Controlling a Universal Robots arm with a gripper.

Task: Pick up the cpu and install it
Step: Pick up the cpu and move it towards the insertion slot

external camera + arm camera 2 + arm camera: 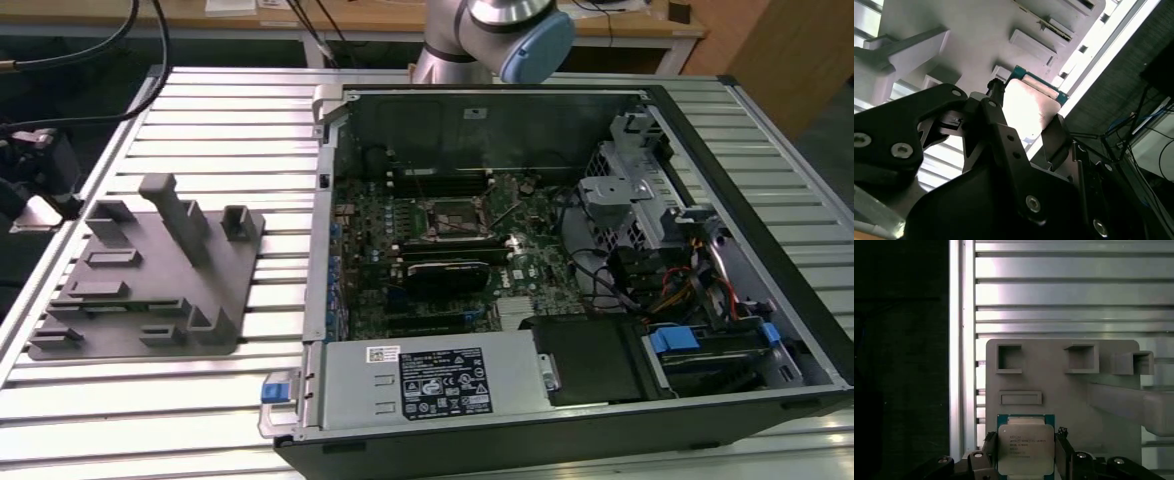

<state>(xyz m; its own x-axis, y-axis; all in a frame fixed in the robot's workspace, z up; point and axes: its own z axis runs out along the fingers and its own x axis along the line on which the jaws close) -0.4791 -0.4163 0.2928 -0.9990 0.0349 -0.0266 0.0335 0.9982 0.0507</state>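
Grip secured: pincer clenched on the cpu

Slatted table spread beyond the pincer. Grey fixture block lay just past it. Between its black fingers, pinched on two opposite edges, sat the cpu, silver top showing.

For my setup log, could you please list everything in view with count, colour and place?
cpu, flat silver square chip: one, green-rimmed, in the gripper
plastic fixture plate with raised blocks: one, grey, on the table, exterior view's left
ribbed metal table: one, silver
open computer case: one, black, exterior view's right
square socket frame: one, silver, inside the case
robot arm: one, silver and blue, beyond the case
gripper: one, black, straddling the cpu
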